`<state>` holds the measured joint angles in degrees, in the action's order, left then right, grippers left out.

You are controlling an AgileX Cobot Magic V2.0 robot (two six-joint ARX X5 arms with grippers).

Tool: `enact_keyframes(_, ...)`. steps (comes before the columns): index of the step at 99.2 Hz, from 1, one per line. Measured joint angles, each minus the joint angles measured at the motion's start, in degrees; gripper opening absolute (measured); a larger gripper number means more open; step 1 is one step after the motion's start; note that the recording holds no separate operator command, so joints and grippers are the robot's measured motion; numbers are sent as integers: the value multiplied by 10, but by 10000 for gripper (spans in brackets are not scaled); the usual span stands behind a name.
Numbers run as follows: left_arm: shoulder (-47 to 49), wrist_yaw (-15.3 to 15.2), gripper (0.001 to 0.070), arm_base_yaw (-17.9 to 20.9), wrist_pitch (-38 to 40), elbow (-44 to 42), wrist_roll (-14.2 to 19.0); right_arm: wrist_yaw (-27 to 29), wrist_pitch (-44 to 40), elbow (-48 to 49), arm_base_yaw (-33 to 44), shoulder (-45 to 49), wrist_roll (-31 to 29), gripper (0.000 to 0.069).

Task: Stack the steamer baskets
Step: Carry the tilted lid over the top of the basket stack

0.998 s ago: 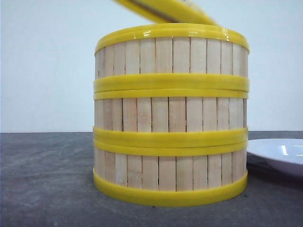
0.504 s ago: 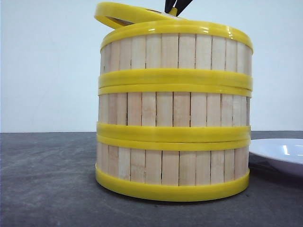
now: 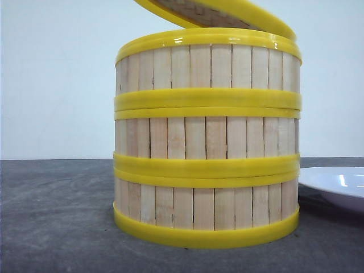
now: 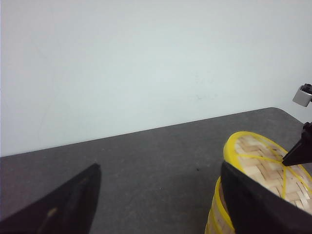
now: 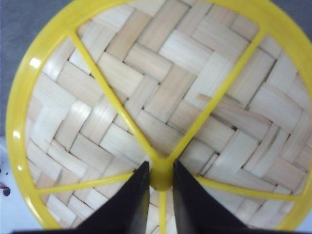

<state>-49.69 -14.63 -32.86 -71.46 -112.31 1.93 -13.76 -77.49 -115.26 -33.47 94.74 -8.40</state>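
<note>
Three steamer baskets stand stacked in one column in the front view: top point(image 3: 207, 68), middle point(image 3: 207, 136), bottom point(image 3: 207, 207). Above the top rim a flat woven lid point(image 3: 227, 14) hangs tilted, its left side higher. My right gripper point(image 5: 161, 168) is shut on the yellow knob point(image 5: 161, 176) at the centre of the lid point(image 5: 161, 87). My left gripper point(image 4: 160, 168) is open over bare table, with nothing between its fingers. It is beside the stack point(image 4: 217, 214), where the lid point(image 4: 258, 156) shows behind one finger.
A white plate point(image 3: 335, 185) lies on the dark grey table point(image 3: 57, 216) just right of the stack. A white wall stands behind the table.
Half a second ago the lid lay low over the left of the top rim. It now hangs higher and further right. The stack has slid slightly left.
</note>
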Motion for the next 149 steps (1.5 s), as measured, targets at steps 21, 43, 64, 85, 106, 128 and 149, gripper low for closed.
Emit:
enact_keyframes(21, 0, 0, 461, 0, 0, 0, 0, -12, 0, 14, -10, 0, 0, 49)
enact_keyframes(43, 0, 0, 461, 0, 0, 0, 0, -15, 0, 64, -12, 0, 0, 49)
enact_keyframes(64, 0, 0, 461, 0, 0, 0, 0, 0, 1, 69, -14, -1, 3, 49)
enact_keyframes(85, 0, 0, 461, 0, 0, 0, 0, 26, 0, 55, -17, -2, 5, 49)
enact_keyframes(106, 0, 0, 461, 0, 0, 0, 0, 12, 0, -18, -2, -2, 4, 48)
enact_keyframes(128, 0, 0, 461, 0, 0, 0, 0, -19, 0, -19, -3, -1, -4, 48)
enact_keyframes(149, 0, 1, 461, 0, -1, 0, -1, -2, -1, -10, -5, -8, -4, 48)
